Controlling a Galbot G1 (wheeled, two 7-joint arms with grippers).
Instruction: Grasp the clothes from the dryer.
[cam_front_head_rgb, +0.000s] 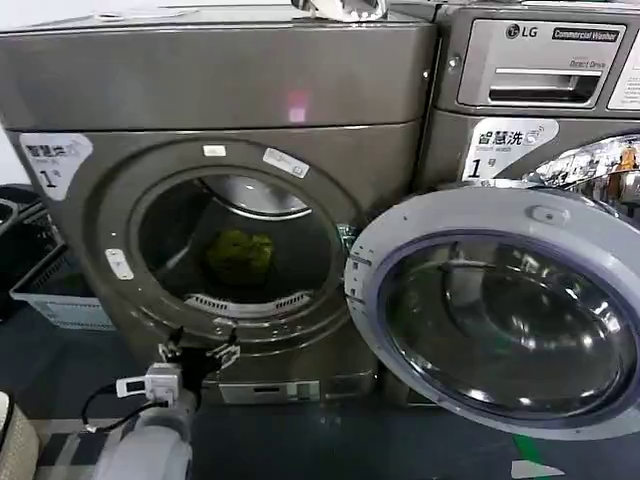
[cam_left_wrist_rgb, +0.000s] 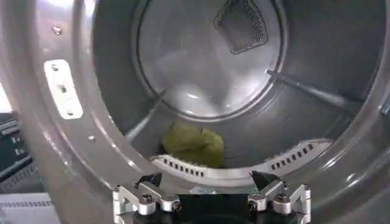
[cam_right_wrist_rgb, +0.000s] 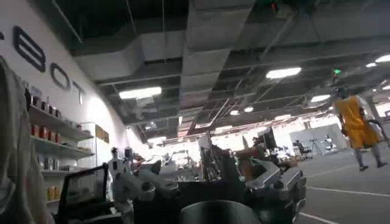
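The dryer (cam_front_head_rgb: 220, 90) is the bronze-grey machine on the left, its round mouth uncovered. Its grey-rimmed glass door (cam_front_head_rgb: 500, 310) is swung out to the right. The clothes (cam_front_head_rgb: 240, 255), a small yellow-green bundle, lie on the drum floor well inside; the left wrist view has them (cam_left_wrist_rgb: 194, 145) just beyond the perforated lower lip. My left gripper (cam_front_head_rgb: 200, 352) hovers outside the mouth, just below its lower rim, open and empty (cam_left_wrist_rgb: 207, 181), clear of the cloth. My right gripper (cam_right_wrist_rgb: 210, 176) points out into the room, away from the machines, open with nothing in it.
The silver LG machine (cam_front_head_rgb: 540, 60) stands to the right, partly behind the open door. A pale laundry basket (cam_front_head_rgb: 60, 290) sits on the floor to the dryer's left. A shiny object (cam_front_head_rgb: 340, 8) rests on top of the dryer.
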